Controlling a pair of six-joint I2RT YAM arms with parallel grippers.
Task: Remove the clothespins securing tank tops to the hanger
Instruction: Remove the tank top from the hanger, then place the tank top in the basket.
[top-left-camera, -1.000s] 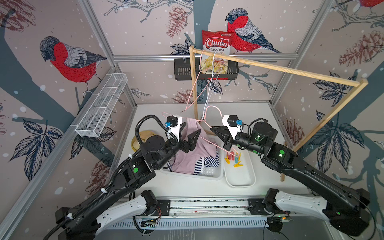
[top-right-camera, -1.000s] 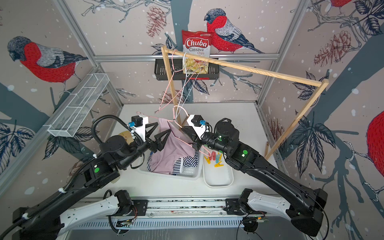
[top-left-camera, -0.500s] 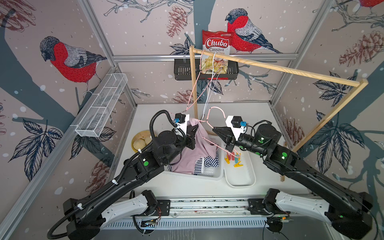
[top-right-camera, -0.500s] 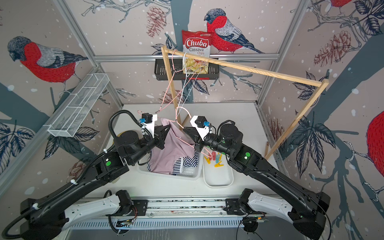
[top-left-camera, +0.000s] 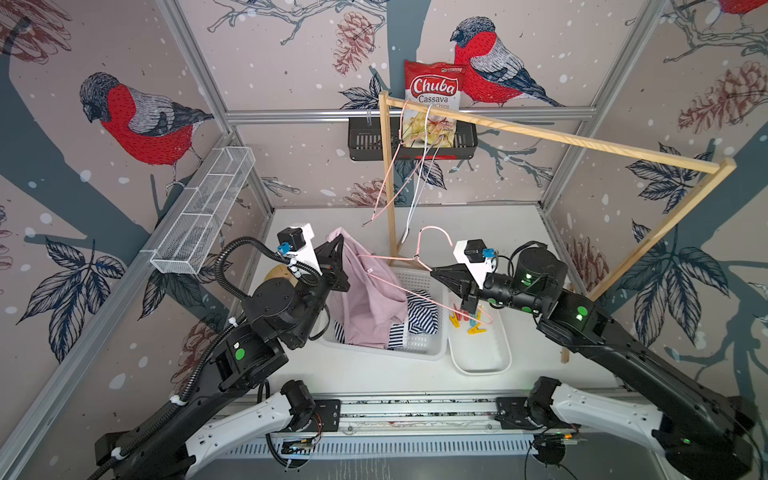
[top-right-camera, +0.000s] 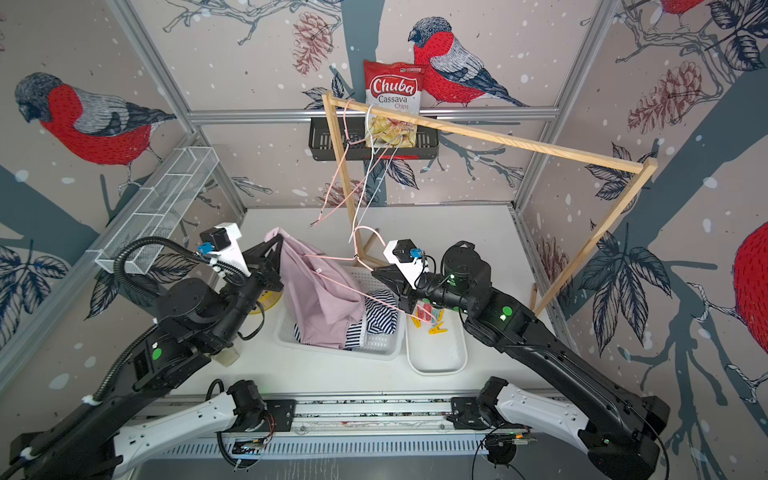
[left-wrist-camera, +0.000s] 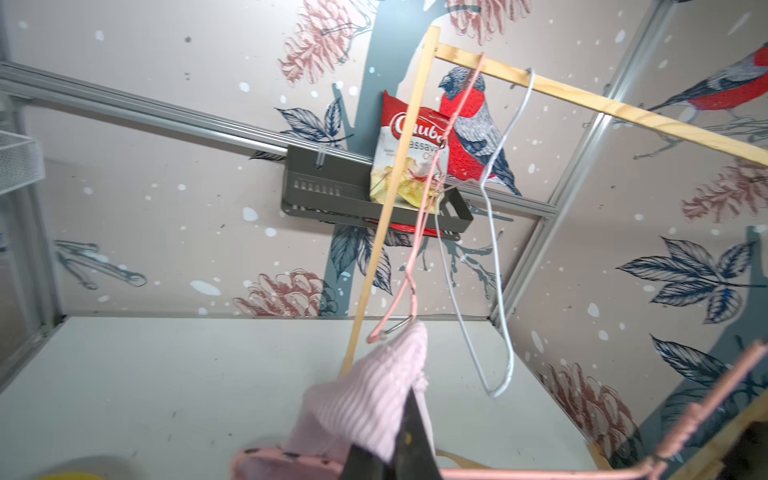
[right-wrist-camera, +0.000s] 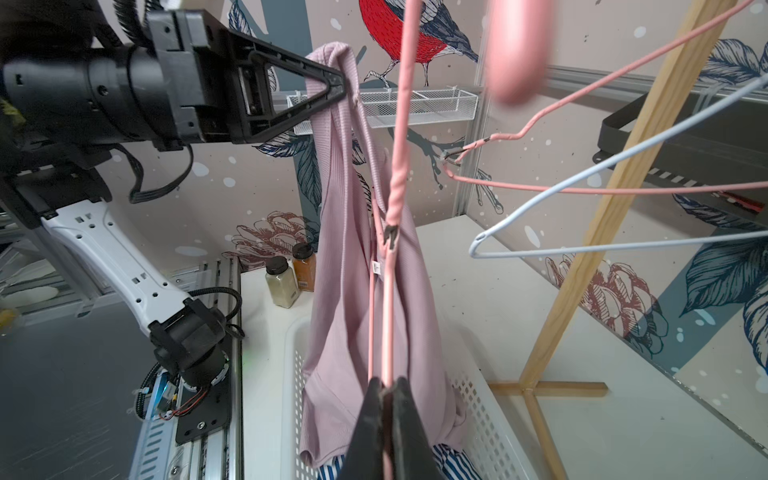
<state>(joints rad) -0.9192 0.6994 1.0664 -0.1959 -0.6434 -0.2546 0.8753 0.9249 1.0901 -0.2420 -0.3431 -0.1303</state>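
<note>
Top views both show the left jaws pinching the shoulder strap of the pink tank top (top-left-camera: 374, 299), which hangs into a white basket (top-left-camera: 415, 353) on the worktop (top-left-camera: 457, 220), over a striped top (top-left-camera: 422, 316). The right jaws pinch the pink wire hanger (right-wrist-camera: 397, 183) running down against that top. Loose clothespins (top-left-camera: 467, 322) lie in the tray (top-left-camera: 478, 361) just right of the basket.

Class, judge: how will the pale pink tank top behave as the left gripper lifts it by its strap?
Probably floppy: the pink tank top hangs in folds from the left gripper. Likely light: one pinched strap holds it up. It may snag on the pink wire hanger inside it.
</note>
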